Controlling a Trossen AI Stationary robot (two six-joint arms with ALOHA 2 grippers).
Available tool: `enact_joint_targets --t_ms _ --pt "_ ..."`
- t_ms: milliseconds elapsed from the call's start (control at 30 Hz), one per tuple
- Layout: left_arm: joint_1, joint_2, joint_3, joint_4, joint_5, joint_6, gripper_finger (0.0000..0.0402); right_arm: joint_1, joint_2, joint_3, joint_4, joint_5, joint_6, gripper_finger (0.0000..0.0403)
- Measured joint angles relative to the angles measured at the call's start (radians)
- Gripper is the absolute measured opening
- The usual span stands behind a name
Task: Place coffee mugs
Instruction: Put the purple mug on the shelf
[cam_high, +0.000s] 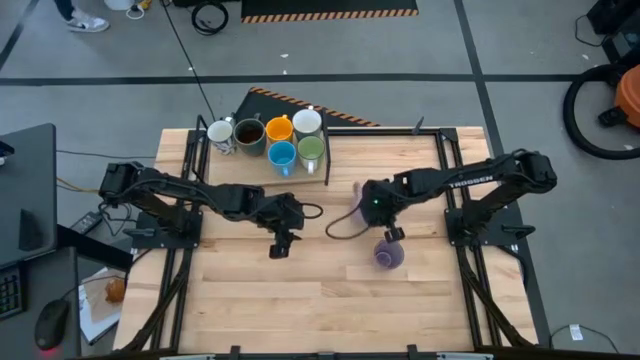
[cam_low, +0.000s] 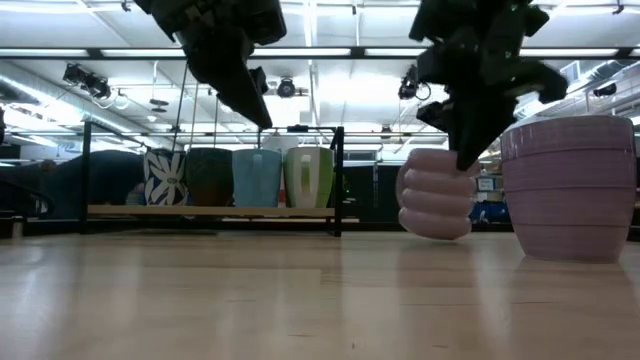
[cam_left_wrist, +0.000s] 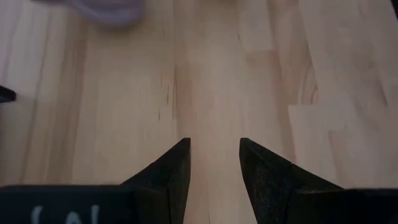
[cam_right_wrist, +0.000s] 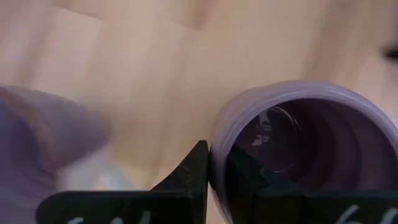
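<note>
Straddling upright lavender mug (cam_right_wrist: 298, 155) rim: right hand (cam_right_wrist: 214, 171).

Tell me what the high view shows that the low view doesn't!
Only the high view shows all six mugs in the tray at the table's far edge, including the orange mug, plus the left pincer from above. Only the low view shows the ribbed side of the upright lavender mug and the ceiling lights. Both show the second lavender mug standing upright, and the right pincer on the other mug's rim.
</note>
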Motion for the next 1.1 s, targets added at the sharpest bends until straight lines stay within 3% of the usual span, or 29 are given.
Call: enact_joint_targets --t_ms 400,667,933,1100 --pt "0.000 0.029 0.000 0.136 -0.050 0.040 0.0144 0.115 0.000 0.058 0.056 -0.043 -0.049 0.0042" --pt "0.011 0.097 -0.028 0.320 -0.055 0.111 0.0144 0.142 0.000 0.069 0.055 -0.078 -0.064 0.0042" --pt "0.130 0.093 -0.201 0.648 0.076 0.033 0.0144 0.215 0.000 0.069 0.071 -0.103 -0.093 0.0042" --pt "0.191 0.118 -0.229 0.805 0.198 -0.024 0.0149 0.239 0.001 0.070 0.096 -0.115 -0.102 0.0042"
